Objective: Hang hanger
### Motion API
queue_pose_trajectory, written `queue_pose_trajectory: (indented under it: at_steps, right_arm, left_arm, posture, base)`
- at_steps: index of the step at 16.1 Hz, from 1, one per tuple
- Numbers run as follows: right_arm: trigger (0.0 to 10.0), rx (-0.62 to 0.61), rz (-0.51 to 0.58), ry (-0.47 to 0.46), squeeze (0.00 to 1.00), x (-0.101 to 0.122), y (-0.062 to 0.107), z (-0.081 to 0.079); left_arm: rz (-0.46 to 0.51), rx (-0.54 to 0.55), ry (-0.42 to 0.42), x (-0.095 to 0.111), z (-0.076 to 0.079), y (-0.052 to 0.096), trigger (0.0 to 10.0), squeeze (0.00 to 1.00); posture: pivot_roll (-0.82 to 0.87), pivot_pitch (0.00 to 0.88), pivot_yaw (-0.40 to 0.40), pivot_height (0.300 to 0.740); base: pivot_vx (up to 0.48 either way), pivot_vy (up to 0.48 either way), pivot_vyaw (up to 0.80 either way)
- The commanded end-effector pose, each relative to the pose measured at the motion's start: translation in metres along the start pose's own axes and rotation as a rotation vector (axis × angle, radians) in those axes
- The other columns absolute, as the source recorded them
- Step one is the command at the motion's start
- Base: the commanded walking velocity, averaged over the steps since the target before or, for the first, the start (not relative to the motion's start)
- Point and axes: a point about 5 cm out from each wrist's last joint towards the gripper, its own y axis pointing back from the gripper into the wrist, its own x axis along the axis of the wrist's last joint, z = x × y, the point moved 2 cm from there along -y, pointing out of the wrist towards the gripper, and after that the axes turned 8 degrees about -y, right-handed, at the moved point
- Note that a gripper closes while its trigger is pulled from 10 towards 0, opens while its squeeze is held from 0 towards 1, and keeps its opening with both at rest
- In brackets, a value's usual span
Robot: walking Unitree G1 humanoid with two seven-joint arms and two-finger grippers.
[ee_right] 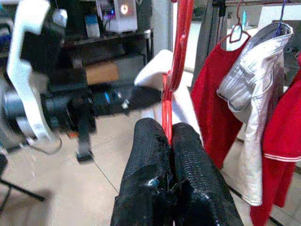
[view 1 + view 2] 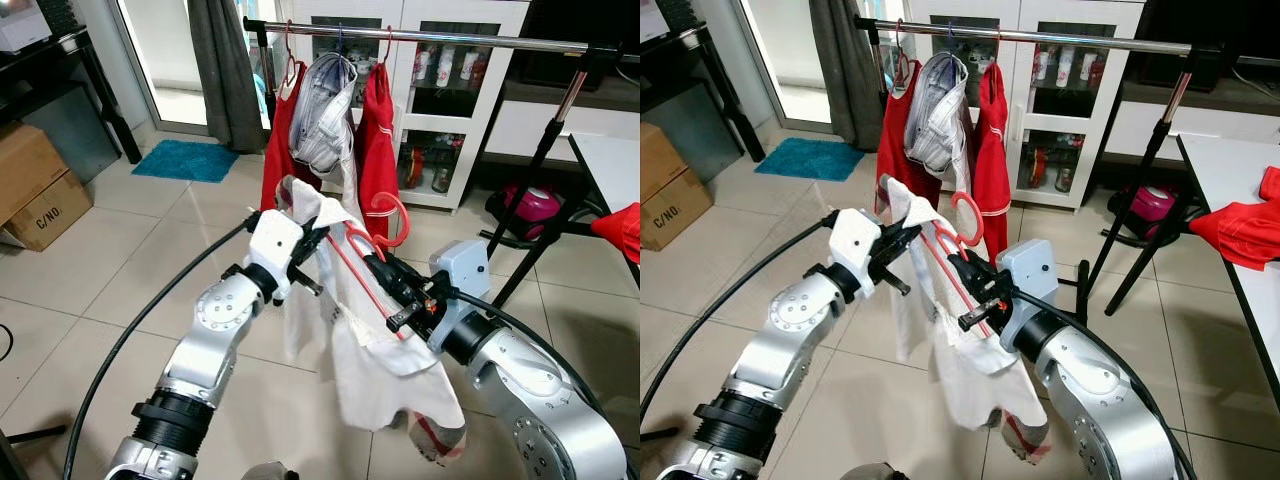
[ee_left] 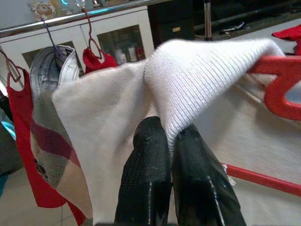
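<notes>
Cardboard box [image 2: 35, 190], blue mat [image 2: 186, 160], glass-door cabinet [image 2: 445, 95].

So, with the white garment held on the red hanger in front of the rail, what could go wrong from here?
1. The white garment droops mostly off one side of the red hanger, so it may slide off when lifted.
2. The left end effector pinches only a fold of cloth; it could slip out.
3. The rail already carries red tops and a grey garment, so the hook could snag them.

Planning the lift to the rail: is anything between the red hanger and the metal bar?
The red plastic hanger faces the three hung garments on the metal bar; bare bar lies to their right.
</notes>
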Motion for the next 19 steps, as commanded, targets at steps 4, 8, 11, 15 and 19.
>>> queue_pose_trajectory:
  at_steps: [4, 8, 11, 15, 19]
  right_arm:
    - [0.0, -0.024, -0.209, 0.164, 0.0, -0.029, 0.008, 0.017]
    - [0.0, 0.106, -0.252, 0.191, 0.0, -0.032, 0.019, 0.014]
    - [0.0, 0.263, -0.222, 0.162, 0.0, -0.024, 0.029, 0.002]
    - [0.0, 0.33, -0.184, 0.093, 0.0, -0.02, 0.032, -0.006]
    - [0.0, -0.1, 0.153, -0.081, 0.0, 0.017, 0.002, 0.028]
  left_arm:
    - [0.083, -0.061, 0.041, 0.024, -0.02, 0.022, 0.0, 0.0]
    - [0.048, 0.173, 0.001, 0.03, -0.087, 0.037, 0.0, 0.0]
    - [-0.101, 0.38, -0.089, 0.015, -0.14, 0.052, 0.0, 0.0]
    - [-0.114, 0.462, -0.001, 0.004, -0.158, 0.045, 0.0, 0.0]
    - [-0.016, -0.119, 0.096, 0.003, -0.045, 0.012, 0.0, 0.0]
  posture:
    - [0.02, 0.0, 0.067, 0.723]
    - [0.03, 0.0, 0.057, 0.723]
    - [0.03, 0.0, 0.059, 0.723]
    - [0.01, 0.0, 0.069, 0.723]
    - [0.01, 0.0, 0.069, 0.723]
  base:
    - [0.0, 0.0, 0.0]
    - [0.0, 0.0, 0.0]
    - [0.0, 0.0, 0.0]
    - [0.0, 0.0, 0.0]
    - [0.0, 0.0, 0.0]
